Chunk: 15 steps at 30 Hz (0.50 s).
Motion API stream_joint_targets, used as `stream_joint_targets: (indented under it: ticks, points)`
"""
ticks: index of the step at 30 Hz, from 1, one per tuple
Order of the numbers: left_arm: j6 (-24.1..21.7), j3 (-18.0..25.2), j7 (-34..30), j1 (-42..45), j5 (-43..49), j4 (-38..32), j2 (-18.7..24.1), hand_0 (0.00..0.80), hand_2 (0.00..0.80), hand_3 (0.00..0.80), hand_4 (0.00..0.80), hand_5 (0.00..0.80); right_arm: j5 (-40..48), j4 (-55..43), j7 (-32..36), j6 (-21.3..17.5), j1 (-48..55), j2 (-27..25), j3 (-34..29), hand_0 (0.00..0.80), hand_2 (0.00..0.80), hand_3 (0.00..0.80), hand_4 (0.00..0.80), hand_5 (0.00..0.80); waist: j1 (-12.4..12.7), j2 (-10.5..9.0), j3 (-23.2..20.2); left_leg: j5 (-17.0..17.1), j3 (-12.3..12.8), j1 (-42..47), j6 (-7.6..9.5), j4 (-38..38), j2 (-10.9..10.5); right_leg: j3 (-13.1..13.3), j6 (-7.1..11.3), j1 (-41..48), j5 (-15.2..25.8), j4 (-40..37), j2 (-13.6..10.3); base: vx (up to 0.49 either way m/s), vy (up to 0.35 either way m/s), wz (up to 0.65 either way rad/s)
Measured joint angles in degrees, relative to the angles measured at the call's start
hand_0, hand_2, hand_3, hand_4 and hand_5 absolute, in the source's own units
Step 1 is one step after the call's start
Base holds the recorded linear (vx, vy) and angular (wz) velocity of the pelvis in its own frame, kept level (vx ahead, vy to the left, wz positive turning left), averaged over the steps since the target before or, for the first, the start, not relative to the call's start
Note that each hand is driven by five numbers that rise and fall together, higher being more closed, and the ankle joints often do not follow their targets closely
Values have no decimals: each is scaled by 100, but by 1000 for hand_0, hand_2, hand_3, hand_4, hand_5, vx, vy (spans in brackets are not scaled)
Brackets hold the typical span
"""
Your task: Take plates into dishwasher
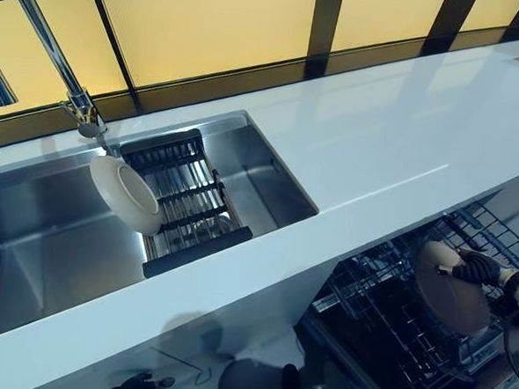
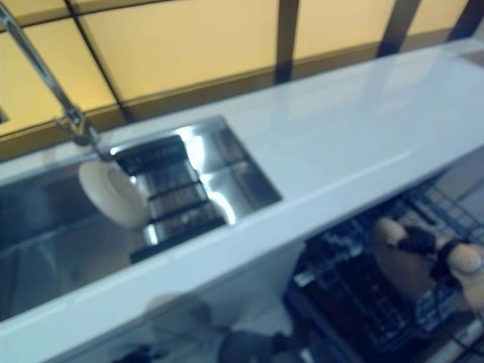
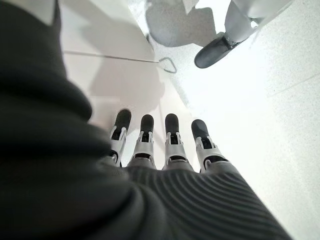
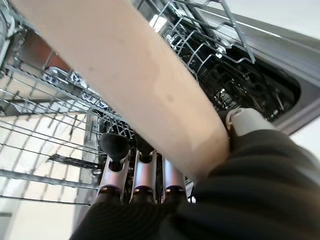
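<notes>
One plate (image 1: 447, 290) was already in the right hand (image 1: 482, 268), whose fingers and thumb were curled over its rim, pinching it on edge above the dishwasher rack (image 1: 386, 290) at the lower right. In the right wrist view the pale plate ran as a broad band across the fingers (image 4: 145, 177), with the wire tines of the rack directly beyond it. It stood nearly upright, its face turned toward the counter (image 1: 377, 149) and its edge pointing down at the tines, so the coming move was judged a short lowering into a slot; which slot it lined up with could not be told. The left hand (image 3: 165, 145) hung low with fingers straight and spread, holding nothing, over the pale floor. A second plate (image 1: 125, 194) leaned tilted in the sink (image 1: 54, 244), against the dark drying rack (image 1: 184, 199) below the faucet (image 1: 48, 49), well apart from both hands and nearer the left arm.
</notes>
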Motion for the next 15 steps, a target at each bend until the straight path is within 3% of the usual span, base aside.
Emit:
stream_joint_targets:
  ticks: [15]
  points:
    - [4, -124, -75, -209, -27, -247, -50, 0, 0, 0, 0, 0, -356, 479, -239, 119, -602, 290, 466, 800, 800, 800, 800, 800, 163, 435, 390, 40, -146, -190, 3, 2, -41, -101, 23, -132, -12, -1, -72, -42, 15, 4]
